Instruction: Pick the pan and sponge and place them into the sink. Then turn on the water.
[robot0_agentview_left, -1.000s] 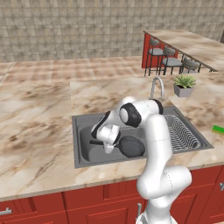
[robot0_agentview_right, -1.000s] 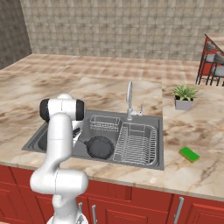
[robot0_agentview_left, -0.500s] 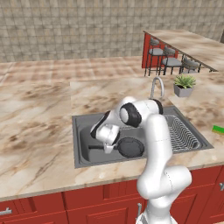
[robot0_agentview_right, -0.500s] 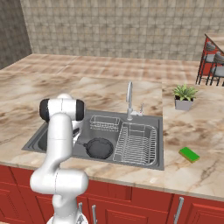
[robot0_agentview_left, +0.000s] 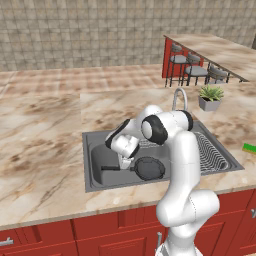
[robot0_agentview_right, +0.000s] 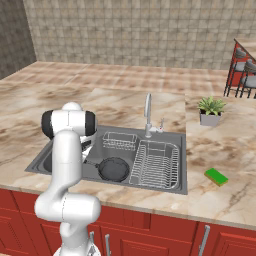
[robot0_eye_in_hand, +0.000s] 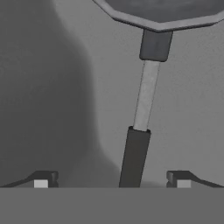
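Arm pose barely differs from half a second ago: wrist looks very slightly higher over the sink's left half, pan and sponge unmoved, base cameras unshifted.

Pan (robot0_agentview_left: 148, 168) lies flat on the floor of the sink (robot0_agentview_left: 95, 182), near the front wall, handle pointing left; in right base view the pan (robot0_agentview_right: 114, 168) sits just left of the ribbed draining rack (robot0_agentview_right: 156, 164). Small wire basket (robot0_agentview_right: 120, 141) is at the back of the basin, behind the pan. Gooseneck faucet (robot0_agentview_right: 148, 115) stands at the back rim; no stream visible from it. Sponge (robot0_agentview_right: 216, 176) rests on the bench (robot0_agentview_right: 230, 197) right of the sink, well apart from the pan. Potted plant (robot0_agentview_right: 210, 110) is on the bench behind the sponge. Bar stools (robot0_agentview_left: 194, 73) stand by the far raised counter.

White forearm and wrist cover part of the sink's left half in the left base view and hide the fingers there.

End effector (robot0_eye_in_hand: 112, 179) is spread wide, fingertips (robot0_eye_in_hand: 41, 180) apart on either side of the pan handle (robot0_eye_in_hand: 136, 154), which runs up between them toward the pan body (robot0_eye_in_hand: 164, 13). Fingers not touching the handle; nothing gripped.
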